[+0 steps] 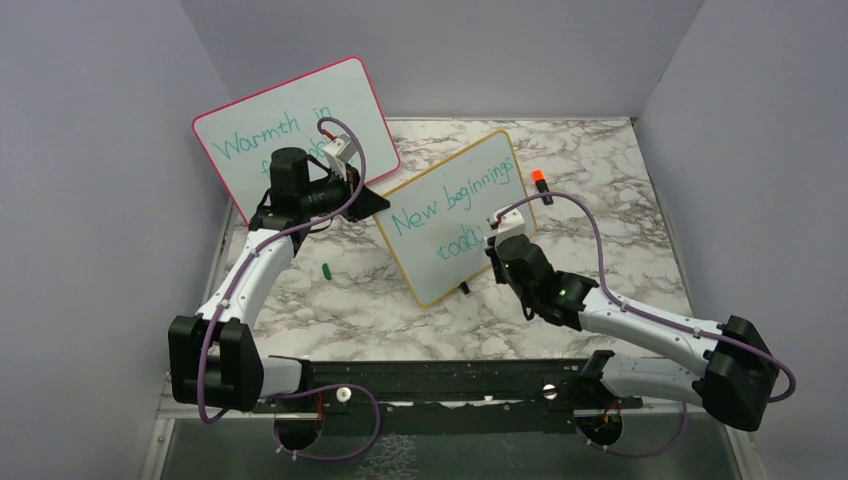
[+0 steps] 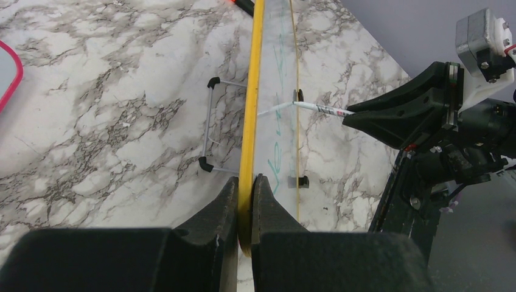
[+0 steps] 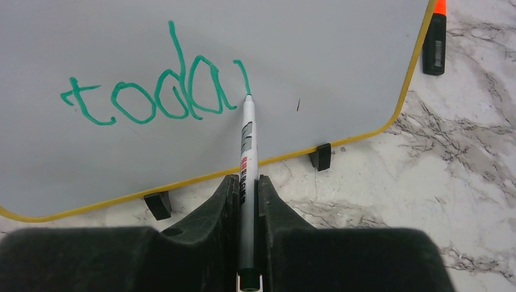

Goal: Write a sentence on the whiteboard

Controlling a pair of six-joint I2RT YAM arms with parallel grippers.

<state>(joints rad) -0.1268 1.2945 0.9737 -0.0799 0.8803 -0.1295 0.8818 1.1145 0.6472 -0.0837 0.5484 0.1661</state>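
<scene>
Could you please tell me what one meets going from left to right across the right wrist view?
teal writing → white marker → right black foot → orange-capped marker

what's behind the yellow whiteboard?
Left wrist view shows a wire stand with black tips resting on the marble table. In the top view, the whiteboard itself hides it.
</scene>
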